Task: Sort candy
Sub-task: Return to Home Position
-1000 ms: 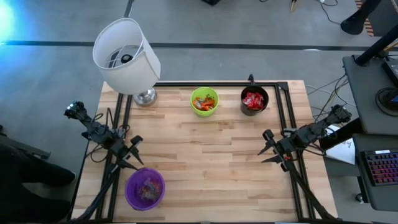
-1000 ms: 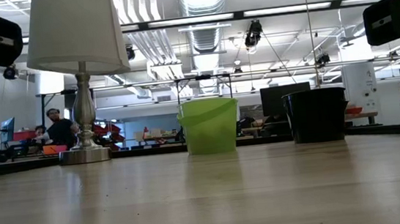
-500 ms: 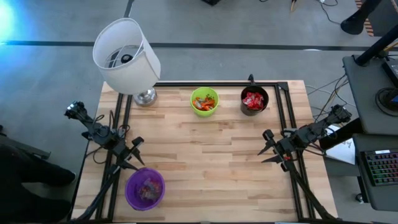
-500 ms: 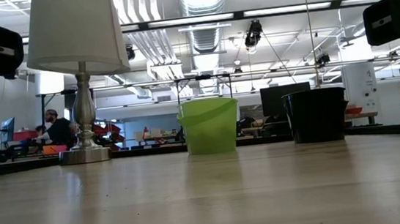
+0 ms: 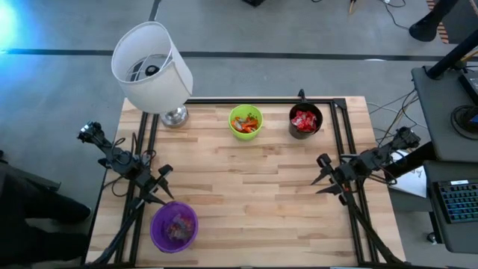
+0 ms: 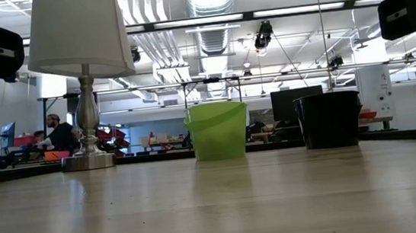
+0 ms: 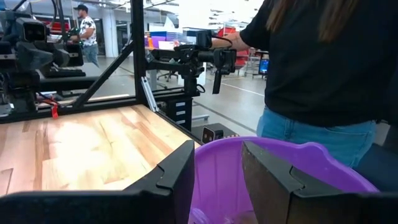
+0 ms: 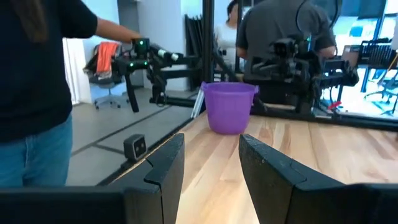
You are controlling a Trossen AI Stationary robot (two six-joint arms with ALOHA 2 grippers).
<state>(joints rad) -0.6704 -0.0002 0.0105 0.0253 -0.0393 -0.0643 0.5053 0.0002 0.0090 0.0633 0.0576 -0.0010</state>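
Observation:
The candy lies in three cups. The green cup (image 5: 246, 122) holds orange and green sweets, and the black cup (image 5: 305, 121) holds red ones; both stand by the far edge. The purple cup (image 5: 174, 226) stands at the near left with pale sweets inside. My left gripper (image 5: 164, 184) is open just beyond the purple cup's far rim; in the left wrist view that rim (image 7: 280, 163) shows behind the open left gripper (image 7: 217, 152). My right gripper (image 5: 320, 176) is open above bare wood at the right side and faces the purple cup (image 8: 227, 106) across the table.
A white-shaded lamp (image 5: 153, 67) stands on its metal base (image 5: 174, 116) at the far left corner. Black frame rails (image 5: 340, 149) run along the table's sides and far edge. A person in a black top (image 7: 323, 62) stands close beyond the near left corner.
In the low view the left arm has sunk a little and the right arm has risen slightly. Both grippers keep the same gap. The cups have not moved.

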